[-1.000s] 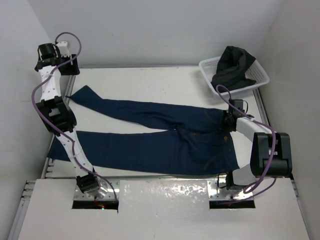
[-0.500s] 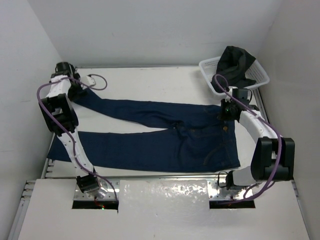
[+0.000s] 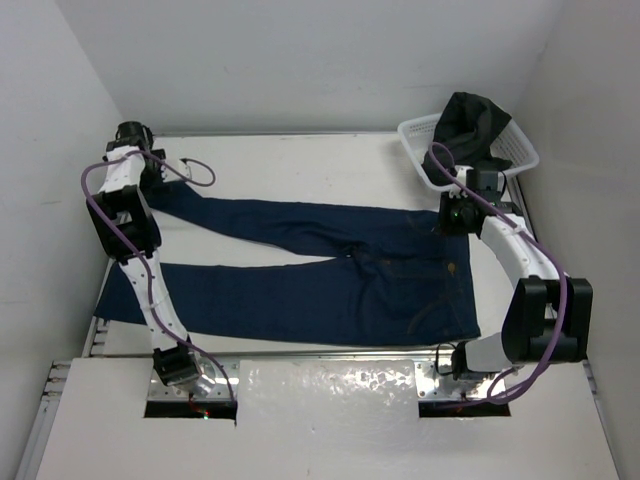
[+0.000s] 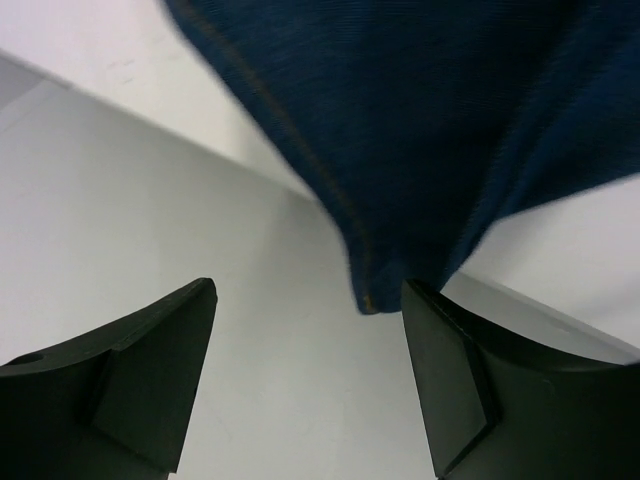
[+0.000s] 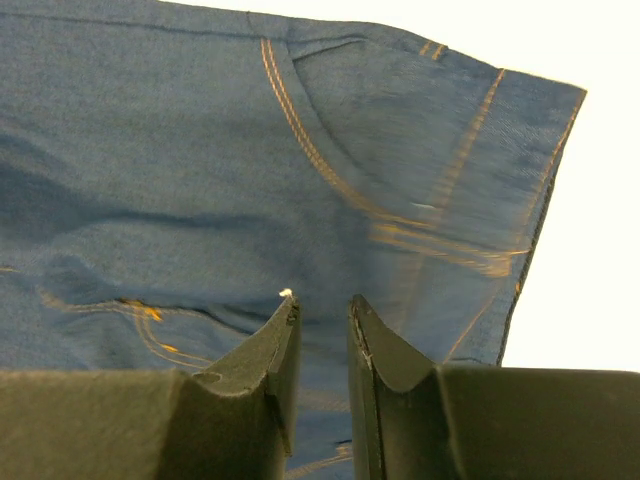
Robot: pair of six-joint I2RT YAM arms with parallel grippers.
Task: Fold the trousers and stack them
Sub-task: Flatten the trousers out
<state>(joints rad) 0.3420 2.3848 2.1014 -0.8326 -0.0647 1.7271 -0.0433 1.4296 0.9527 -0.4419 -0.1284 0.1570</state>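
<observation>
Trousers (image 3: 300, 300) flat, R end effector (image 3: 453, 216) shifted up

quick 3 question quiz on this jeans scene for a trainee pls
1. True or false: the left gripper is shut.
2. Where is the basket? A far right corner; B near left corner; C on the jeans.
3. Fill in: the right gripper is at the jeans' ___ end.

Key: 1 false, it is open; 2 A; 3 waist.
</observation>
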